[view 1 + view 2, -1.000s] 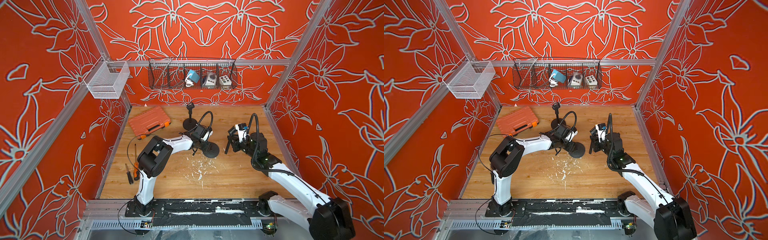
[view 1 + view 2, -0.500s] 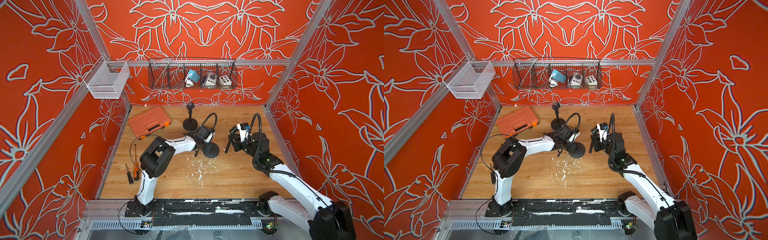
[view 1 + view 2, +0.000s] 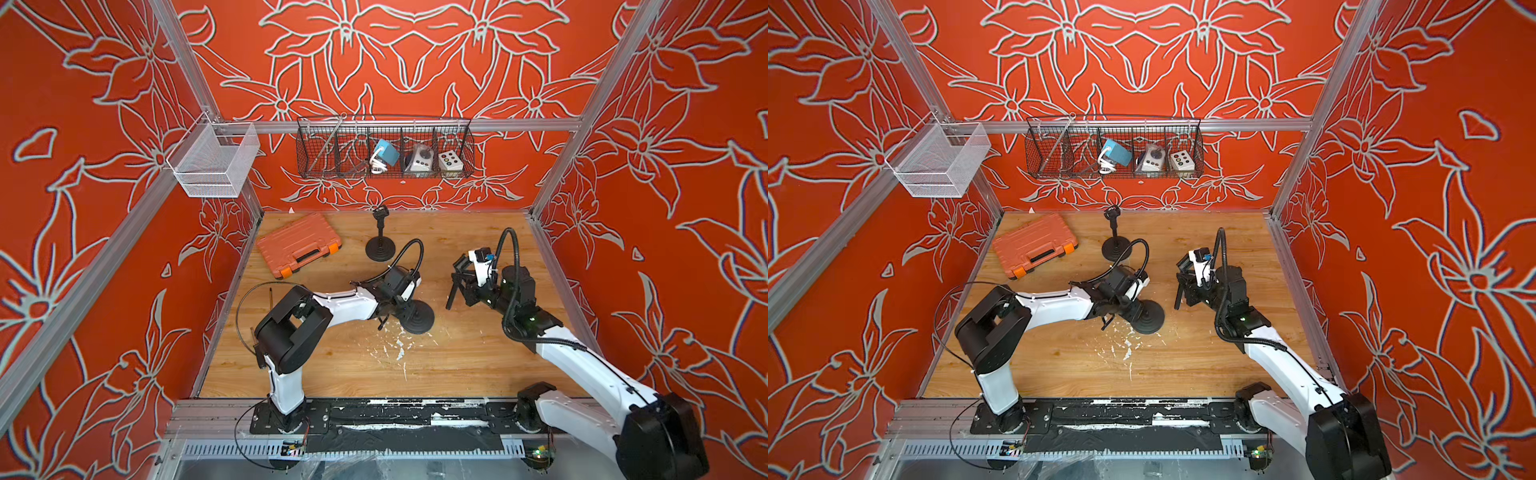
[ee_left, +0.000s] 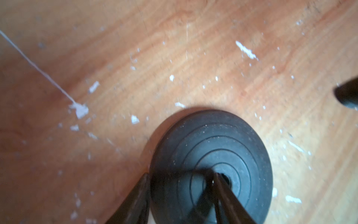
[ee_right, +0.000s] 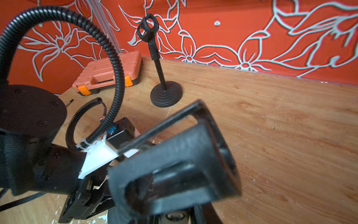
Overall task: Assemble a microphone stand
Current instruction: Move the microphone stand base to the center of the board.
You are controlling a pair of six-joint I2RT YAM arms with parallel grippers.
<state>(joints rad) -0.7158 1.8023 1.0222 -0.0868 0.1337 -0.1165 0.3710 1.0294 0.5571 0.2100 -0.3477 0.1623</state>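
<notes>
Two white-and-black arms reach over a wooden table (image 3: 465,365) closed in by orange panels with a flower pattern. A black wire basket (image 3: 309,160) hangs on the back wall, and a smaller white mesh basket (image 3: 212,166) hangs at the back left corner. An orange tool case (image 3: 299,245) lies shut near the table's back left. Just beside it, toward the middle, a complete black microphone stand (image 3: 380,243) stands upright with its clip on top.

The task's round black base (image 3: 419,319) lies flat near the middle of the table, ringed side up. The left gripper (image 4: 180,174) is low over it with its fingers apart. One finger sits just outside the rim and the other over the centre hole, so about half the disc lies between them. Whether they are pinching the disc I cannot tell.

The right gripper (image 3: 459,282) hangs well apart from the base, further right and raised off the wood. It is clenched on a thin black pole (image 3: 451,299), which slants down below the jaws. In the right wrist view a black microphone clip stands large in front of that grip.

White flecks (image 3: 395,345) are scattered on the wood just in front of the base.
</notes>
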